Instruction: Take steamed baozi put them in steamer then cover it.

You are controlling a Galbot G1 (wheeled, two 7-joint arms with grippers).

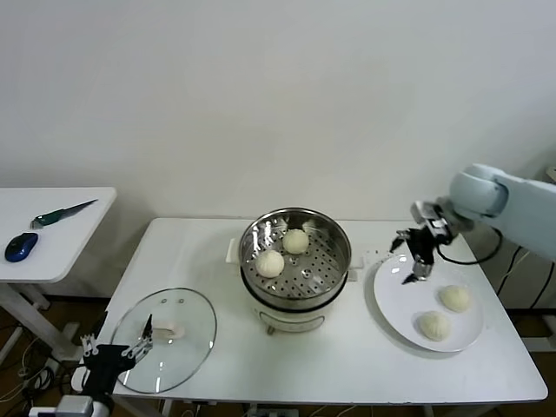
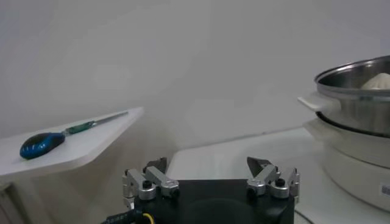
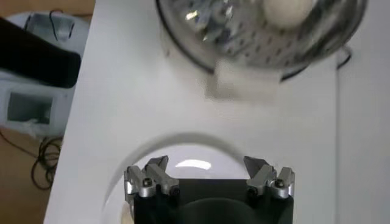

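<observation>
Head view: two baozi (image 1: pixel 282 252) sit in the steamer (image 1: pixel 334 265) at table centre, two (image 1: pixel 445 311) on the plate (image 1: pixel 391 300) to the right. Right gripper (image 1: pixel 415 258), jaws apart and empty, hovers over the plate's far-left edge; next, descend on a bun. Left gripper (image 1: pixel 113 350), jaws apart, waits near the cover (image 1: pixel 187 343), whose bar handle (image 1: pixel 167 330) runs left-right.

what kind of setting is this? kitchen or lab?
Probably a lab mock-up of a kitchen: a steamer and a plate on a plain white table against a bare wall, with loose cables on the floor.
</observation>
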